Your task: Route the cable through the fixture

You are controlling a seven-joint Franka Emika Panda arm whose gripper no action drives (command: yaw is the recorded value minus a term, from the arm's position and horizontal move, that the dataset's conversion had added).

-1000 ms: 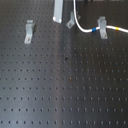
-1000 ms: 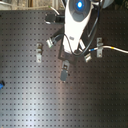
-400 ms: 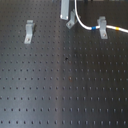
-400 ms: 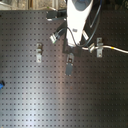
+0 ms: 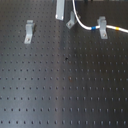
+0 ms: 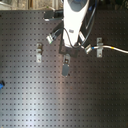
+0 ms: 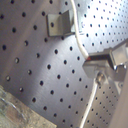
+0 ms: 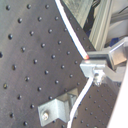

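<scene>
The white cable [image 5: 83, 23] comes down from the top edge of the first exterior view, passes close by the middle clip [image 5: 71, 21] and runs through the right clip [image 5: 102, 26]. Its blue band [image 5: 92, 29] lies just before that clip and its yellow band [image 5: 118, 30] just past it. I cannot tell whether it sits inside the middle clip. My gripper [image 7: 96, 69] is shut on the cable [image 7: 80, 37] and holds it above the board; it also shows in the second wrist view [image 8: 95, 69]. In the second exterior view the arm [image 6: 75, 20] hides most of the cable [image 6: 114, 49].
A third clip [image 5: 29, 31] stands apart at the first exterior view's left, with no cable near it. All clips are bolted to a black perforated board [image 5: 60, 85]. A small blue object [image 6: 1, 84] lies at the second exterior view's left edge.
The arm has shifted slightly with the cable still in the gripper, and in the second exterior view the middle clip now shows clear below it. The cable stays in the right clip.
</scene>
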